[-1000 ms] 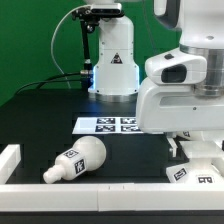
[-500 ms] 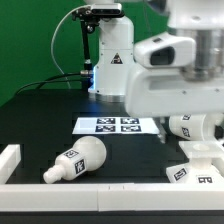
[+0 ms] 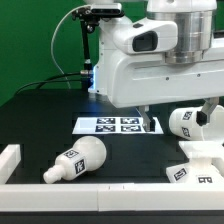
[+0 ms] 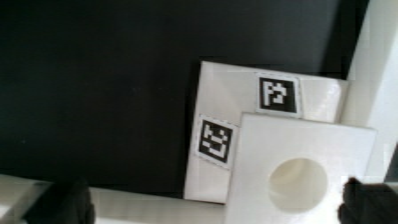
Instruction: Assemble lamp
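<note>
Currently the gripper [image 4: 219, 199] has its jaws at full spread, with nothing clamped between them. Wrist view: two dark fingertips [image 4: 68, 203] sit wide apart, neither pressed on any part. Exterior view: one dark finger [image 3: 146, 121] hangs under the bulky white arm [image 3: 160, 75], just beside the right end of the marker board [image 3: 108, 125]. Its tip does not touch the black table [image 3: 50, 120]. The second finger is visible to its right, in front of the lamp shade.

Lamp base [image 4: 294, 170]: closest part under the wrist camera. A flat square face with a round socket hole is turned toward the lens. A flared side beyond it carries two black-and-white tags. In the exterior view the base [image 3: 200, 160] sits at the near right, one tag facing the viewer, close to the white rail [image 3: 12, 160] that borders the near edge.

Lamp shade [image 3: 188, 122]: lies on its side at the exterior view's right, farther back than the base and just below the arm's housing. Two tags are visible. Its right end is cut off by the frame edge. No finger is seen gripping it.

Bulb [image 3: 78, 160]: lies on its side at the near left, tag up. The rounded head points right and far, the narrow end toward the near left corner. It is well apart from base and shade, and from the gripper.
</note>
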Motion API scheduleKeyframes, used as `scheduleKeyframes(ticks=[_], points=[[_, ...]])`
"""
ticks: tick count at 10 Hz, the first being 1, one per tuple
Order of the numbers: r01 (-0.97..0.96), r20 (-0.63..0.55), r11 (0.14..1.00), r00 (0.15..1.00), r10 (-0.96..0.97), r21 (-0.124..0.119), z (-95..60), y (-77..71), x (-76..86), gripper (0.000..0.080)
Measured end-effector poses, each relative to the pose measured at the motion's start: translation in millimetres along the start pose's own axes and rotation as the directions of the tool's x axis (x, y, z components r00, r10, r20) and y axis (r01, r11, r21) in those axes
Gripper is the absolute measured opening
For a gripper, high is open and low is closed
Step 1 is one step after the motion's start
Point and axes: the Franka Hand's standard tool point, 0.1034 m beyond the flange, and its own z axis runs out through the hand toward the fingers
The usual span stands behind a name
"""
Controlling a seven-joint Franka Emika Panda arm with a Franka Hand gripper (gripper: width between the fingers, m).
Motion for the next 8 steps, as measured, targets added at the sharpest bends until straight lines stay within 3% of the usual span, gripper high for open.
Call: scheduleKeyframes(ticks=[2, 4, 6, 7, 8], points=[[0.068, -0.007, 0.998, 0.998, -0.068, -0.004, 0.3, 2.7, -0.4, 0.0698], [0.262, -0.01, 0.965, 0.965, -0.262, -0.013, -6.5, 23.8, -10.5, 0.0698], [0.531, -0.018, 0.847, 0.847, -0.531, -0.027, -1.0, 53.0, -19.1, 0.0698], [0.626, -0.035, 0.778, 0.777, -0.628, -0.057, 1.2, 59.1, -17.6, 0.0698], [0.632, -0.032, 0.773, 0.773, -0.634, -0.052, 1.6, 57.3, -18.3, 0.0698]])
